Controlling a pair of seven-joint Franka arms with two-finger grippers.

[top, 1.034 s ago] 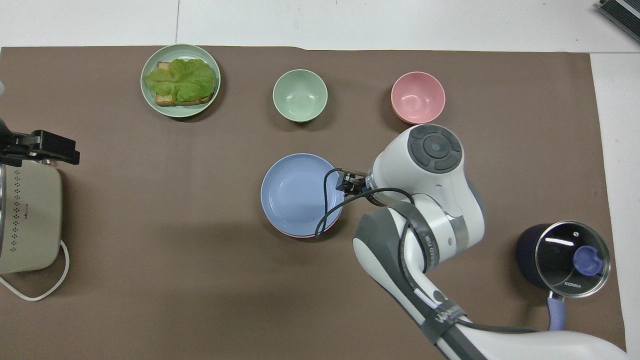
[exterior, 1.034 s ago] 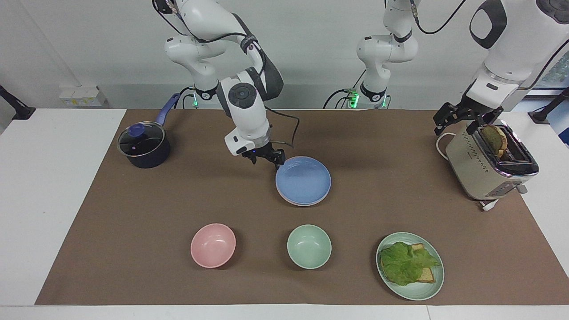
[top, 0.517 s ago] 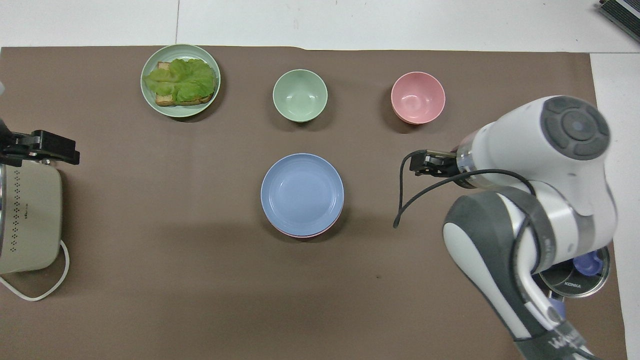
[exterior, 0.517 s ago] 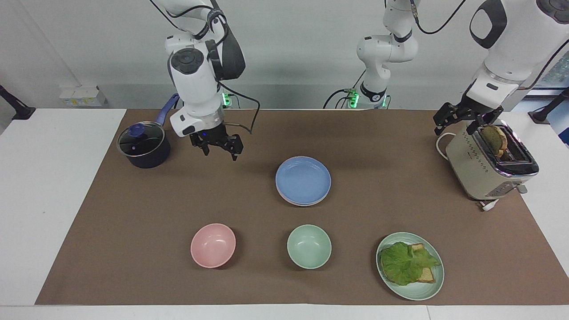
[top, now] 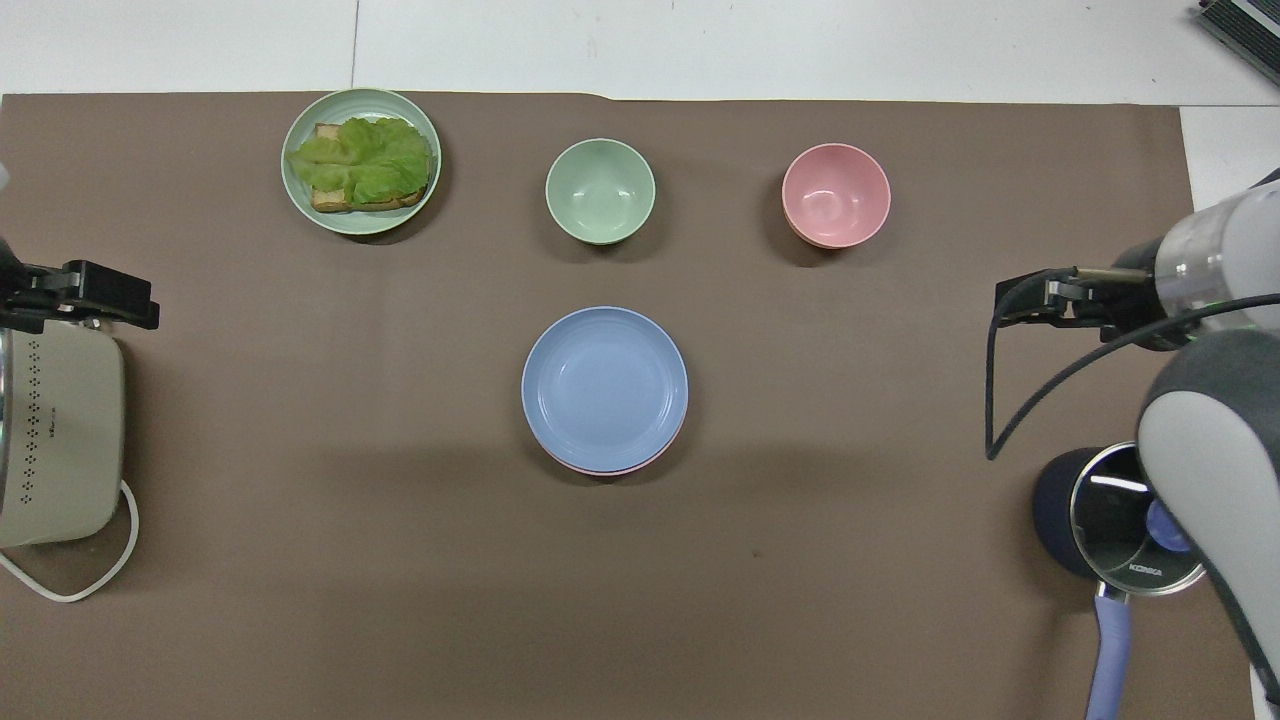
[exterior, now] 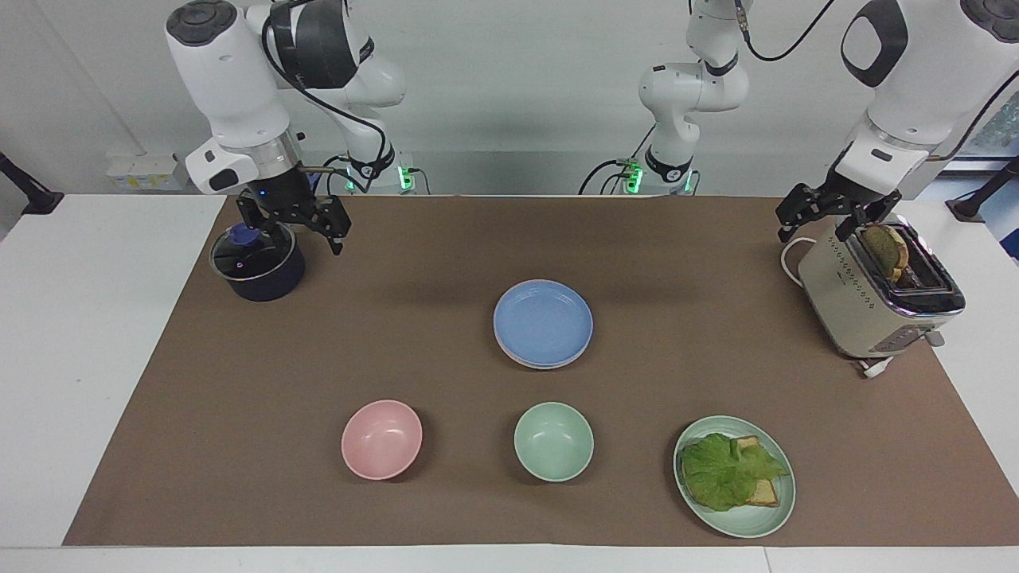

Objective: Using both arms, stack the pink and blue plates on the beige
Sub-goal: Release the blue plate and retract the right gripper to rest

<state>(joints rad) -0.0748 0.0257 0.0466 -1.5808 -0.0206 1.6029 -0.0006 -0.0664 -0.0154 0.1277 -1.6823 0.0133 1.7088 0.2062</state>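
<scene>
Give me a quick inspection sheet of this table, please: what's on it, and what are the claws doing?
Surface: brown mat on white table.
Job's things: blue plate tops a stack; pink plate's rim shows beneath; beige plate not visible.
Clutter: pot, pink bowl, green bowl, lettuce toast plate, toaster.
Grippers: right gripper open, empty, high beside the pot; left gripper open, by the toaster.
Cables: toaster cord.
Surroundings: grey wall.

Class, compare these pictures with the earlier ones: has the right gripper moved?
Yes. The right gripper has left the blue plate and swung toward the right arm's end of the table, now high beside the pot.
</scene>
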